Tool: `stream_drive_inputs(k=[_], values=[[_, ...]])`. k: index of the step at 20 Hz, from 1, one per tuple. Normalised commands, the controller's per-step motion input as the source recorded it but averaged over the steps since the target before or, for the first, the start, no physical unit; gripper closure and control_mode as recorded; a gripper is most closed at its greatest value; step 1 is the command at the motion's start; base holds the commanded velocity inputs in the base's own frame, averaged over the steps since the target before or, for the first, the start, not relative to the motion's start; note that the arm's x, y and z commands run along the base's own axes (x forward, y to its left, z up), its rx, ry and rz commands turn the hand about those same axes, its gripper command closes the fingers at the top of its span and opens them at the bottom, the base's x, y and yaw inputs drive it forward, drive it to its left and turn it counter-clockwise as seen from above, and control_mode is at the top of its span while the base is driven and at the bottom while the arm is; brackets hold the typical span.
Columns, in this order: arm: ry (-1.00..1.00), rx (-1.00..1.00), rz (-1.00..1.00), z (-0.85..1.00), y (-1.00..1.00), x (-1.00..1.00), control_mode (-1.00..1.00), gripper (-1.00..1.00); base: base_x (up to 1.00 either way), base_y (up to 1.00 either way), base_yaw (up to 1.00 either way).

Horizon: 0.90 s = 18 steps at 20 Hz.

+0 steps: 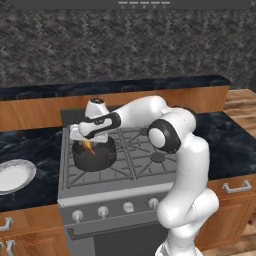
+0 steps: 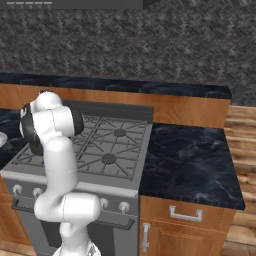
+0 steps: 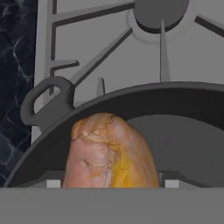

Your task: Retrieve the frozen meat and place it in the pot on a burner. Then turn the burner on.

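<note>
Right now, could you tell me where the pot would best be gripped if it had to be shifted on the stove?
Probably by a side handle. The pot has low straight walls, too broad for the hand to span. The looped handle stands out from the wall toward the dark counter. Come from above, one finger through the loop. The frozen meat is between the fingers now.

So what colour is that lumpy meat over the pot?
Glossy orange-brown frozen meat chunk, yellower on one side, best in the hand view.
</note>
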Motion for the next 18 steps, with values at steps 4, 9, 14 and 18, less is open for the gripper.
stream_drive_inputs(k=[4, 9, 14, 18], values=[[0.00, 0.00, 0.00, -0.01, 0.00, -0.12, -1.00, 1.00, 0.00, 0.00, 0.00], [0.00, 0.00, 0.00, 0.00, -0.01, -0.28, -1.00, 1.00, 0.00, 0.00, 0.00], [0.00, 0.00, 0.00, -0.07, -0.02, -0.24, -1.00, 1.00, 0.00, 0.00, 0.00], [0.00, 0.00, 0.00, -0.10, -0.11, -0.29, -1.00, 1.00, 0.00, 0.00, 0.00]])
